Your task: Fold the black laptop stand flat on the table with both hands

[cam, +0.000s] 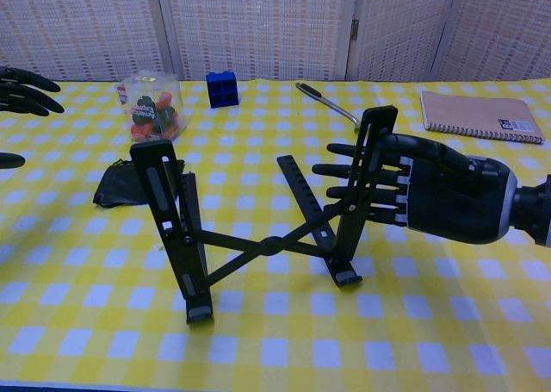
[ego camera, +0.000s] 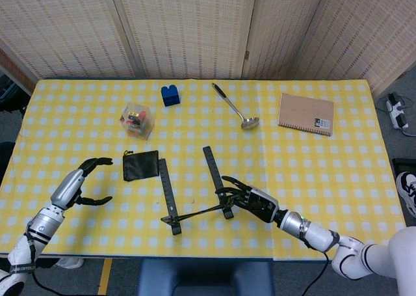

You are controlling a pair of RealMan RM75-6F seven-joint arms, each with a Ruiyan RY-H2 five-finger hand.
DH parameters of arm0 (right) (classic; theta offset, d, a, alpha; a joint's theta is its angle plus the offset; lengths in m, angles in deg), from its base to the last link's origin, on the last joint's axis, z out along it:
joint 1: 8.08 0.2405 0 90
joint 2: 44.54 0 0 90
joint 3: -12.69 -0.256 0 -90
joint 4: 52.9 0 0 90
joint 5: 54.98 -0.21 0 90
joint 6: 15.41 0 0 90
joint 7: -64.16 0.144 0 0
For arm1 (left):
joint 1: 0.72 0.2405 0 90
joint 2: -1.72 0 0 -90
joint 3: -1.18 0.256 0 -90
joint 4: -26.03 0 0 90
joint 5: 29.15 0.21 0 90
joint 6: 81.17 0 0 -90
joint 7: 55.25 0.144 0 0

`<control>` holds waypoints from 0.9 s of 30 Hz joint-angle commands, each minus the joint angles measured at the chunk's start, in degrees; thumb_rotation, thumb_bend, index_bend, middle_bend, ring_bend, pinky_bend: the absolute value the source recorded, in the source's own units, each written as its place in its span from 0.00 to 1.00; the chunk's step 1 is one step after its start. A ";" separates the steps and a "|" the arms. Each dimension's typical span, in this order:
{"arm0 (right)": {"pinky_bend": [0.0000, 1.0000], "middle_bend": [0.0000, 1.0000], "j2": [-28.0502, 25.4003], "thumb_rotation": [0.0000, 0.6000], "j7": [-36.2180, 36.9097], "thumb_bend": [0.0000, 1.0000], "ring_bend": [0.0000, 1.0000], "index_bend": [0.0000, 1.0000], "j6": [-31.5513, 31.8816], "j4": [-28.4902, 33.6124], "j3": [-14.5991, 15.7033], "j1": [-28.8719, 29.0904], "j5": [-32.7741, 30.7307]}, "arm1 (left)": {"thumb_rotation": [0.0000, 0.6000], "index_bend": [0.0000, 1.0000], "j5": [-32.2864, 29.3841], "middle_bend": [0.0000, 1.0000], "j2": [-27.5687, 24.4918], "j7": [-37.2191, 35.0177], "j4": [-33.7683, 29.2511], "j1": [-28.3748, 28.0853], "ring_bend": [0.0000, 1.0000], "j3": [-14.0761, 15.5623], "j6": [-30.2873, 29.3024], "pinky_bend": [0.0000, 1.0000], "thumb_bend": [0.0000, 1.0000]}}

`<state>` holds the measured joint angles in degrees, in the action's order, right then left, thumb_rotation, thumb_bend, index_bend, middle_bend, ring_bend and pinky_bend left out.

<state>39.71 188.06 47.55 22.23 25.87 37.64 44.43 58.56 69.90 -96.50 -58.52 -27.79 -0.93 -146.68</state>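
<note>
1. The black laptop stand (ego camera: 192,190) sits unfolded near the table's (ego camera: 338,179) six o'clock edge, its two rails joined by a crossed brace (cam: 267,244).
2. The right hand (cam: 428,192) rests its extended fingers (cam: 349,170) against the stand's right upright (cam: 362,198); whether the thumb closes behind it cannot be told.
3. The left hand (ego camera: 83,181) hovers open and empty, well apart at the stand's nine o'clock.
4. To fold well, I judge the left hand should brace the left upright (cam: 168,224) while both press the rails together evenly.
5. In the head view, the rails' long axes run from five toward eleven o'clock, feet nearest the robot.
</note>
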 commanded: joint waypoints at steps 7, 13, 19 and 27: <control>0.08 0.25 -0.05 0.84 -2.93 0.38 0.30 0.03 -0.03 -0.65 0.14 -0.53 -0.51 | 1.00 0.20 0.50 0.26 0.43 0.56 -0.44 0.01 0.20 0.23 -0.26 0.11 0.21; 0.05 0.23 -1.17 0.84 -13.79 0.38 0.27 0.03 3.21 -1.15 0.19 -1.11 2.49 | 1.00 0.19 2.50 0.26 0.51 1.48 -1.62 -0.68 0.20 1.12 0.11 0.11 0.21; 0.02 0.21 -2.44 0.84 -22.38 0.39 0.25 0.03 4.80 -0.04 -0.50 -1.77 2.61 | 1.00 0.10 5.91 0.24 -0.43 0.46 -3.06 -0.66 0.15 2.58 -1.62 0.07 0.20; 0.02 0.21 -1.83 0.84 -22.75 0.39 0.25 0.03 4.21 -0.07 -0.98 -1.96 1.41 | 1.00 0.02 10.45 0.16 -2.51 0.76 -6.10 0.04 0.08 4.96 -5.04 0.02 0.20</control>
<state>37.84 165.28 51.80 22.21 24.89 35.68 45.85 68.71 67.78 -95.72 -64.17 -27.92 3.74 -151.29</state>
